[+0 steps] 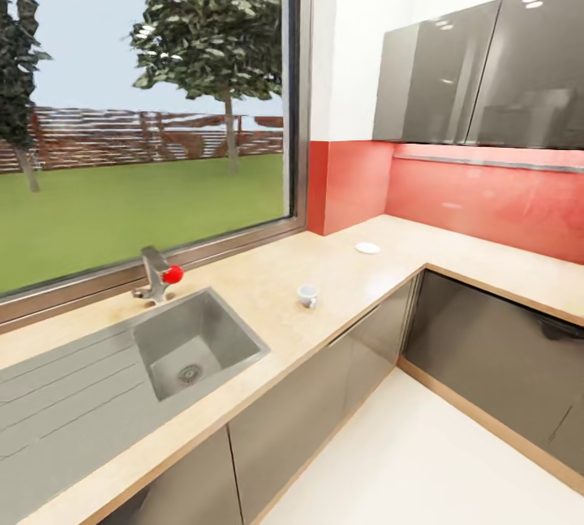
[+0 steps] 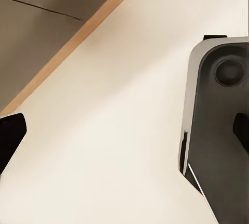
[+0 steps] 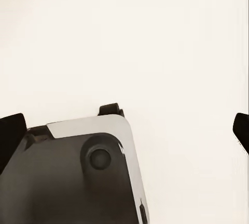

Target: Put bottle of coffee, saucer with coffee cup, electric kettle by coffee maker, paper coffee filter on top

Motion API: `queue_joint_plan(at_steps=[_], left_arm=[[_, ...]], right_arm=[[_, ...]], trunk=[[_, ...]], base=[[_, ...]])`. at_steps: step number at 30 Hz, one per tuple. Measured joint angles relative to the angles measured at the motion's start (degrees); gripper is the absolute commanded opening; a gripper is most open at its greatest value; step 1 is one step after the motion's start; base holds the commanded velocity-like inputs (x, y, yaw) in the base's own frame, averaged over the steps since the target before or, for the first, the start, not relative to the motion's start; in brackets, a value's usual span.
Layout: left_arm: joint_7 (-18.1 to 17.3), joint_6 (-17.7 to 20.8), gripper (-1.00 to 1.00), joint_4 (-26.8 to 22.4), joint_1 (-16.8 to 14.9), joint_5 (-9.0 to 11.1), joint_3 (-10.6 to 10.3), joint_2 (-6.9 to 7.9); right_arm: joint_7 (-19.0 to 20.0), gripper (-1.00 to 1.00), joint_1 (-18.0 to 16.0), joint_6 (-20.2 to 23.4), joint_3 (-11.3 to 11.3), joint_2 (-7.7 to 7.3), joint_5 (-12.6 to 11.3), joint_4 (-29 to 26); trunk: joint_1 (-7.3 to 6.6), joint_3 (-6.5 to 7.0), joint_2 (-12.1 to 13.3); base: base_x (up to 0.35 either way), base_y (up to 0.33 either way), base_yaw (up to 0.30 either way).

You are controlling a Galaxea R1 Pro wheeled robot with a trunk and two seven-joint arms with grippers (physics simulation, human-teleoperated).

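Note:
A small white coffee cup (image 1: 307, 295) stands on the beige countertop (image 1: 268, 281), right of the sink. A white saucer (image 1: 367, 247) lies farther back near the counter's inner corner, apart from the cup. In the left wrist view my left gripper (image 2: 124, 130) hangs over the pale floor, its dark fingertips (image 2: 10, 135) spread wide with nothing between them. My right gripper (image 3: 124, 130) is likewise open above the floor, fingertips (image 3: 10, 136) far apart.
A steel sink (image 1: 191, 342) with a red-knobbed tap (image 1: 161, 273) sits under a large window (image 1: 146, 103). Grey cabinets (image 1: 324, 395) run below the L-shaped counter, with wall cabinets (image 1: 487, 71) above a red backsplash. My own base (image 2: 218, 130) shows beneath both wrists. The white floor (image 1: 422, 468) lies ahead.

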Motion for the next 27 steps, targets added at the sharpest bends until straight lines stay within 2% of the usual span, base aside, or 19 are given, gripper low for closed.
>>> queue_joint_plan(at_steps=[27], left_arm=[[0.01,-0.06,1.00,0.01,0.01,0.00,-0.01,-0.08]], right_arm=[[0.01,1.00,0.00,0.00,0.00,0.04,0.00,0.01]], trunk=[[0.01,-0.02,-0.02]], base=[[0.235,-0.246,-0.268]])
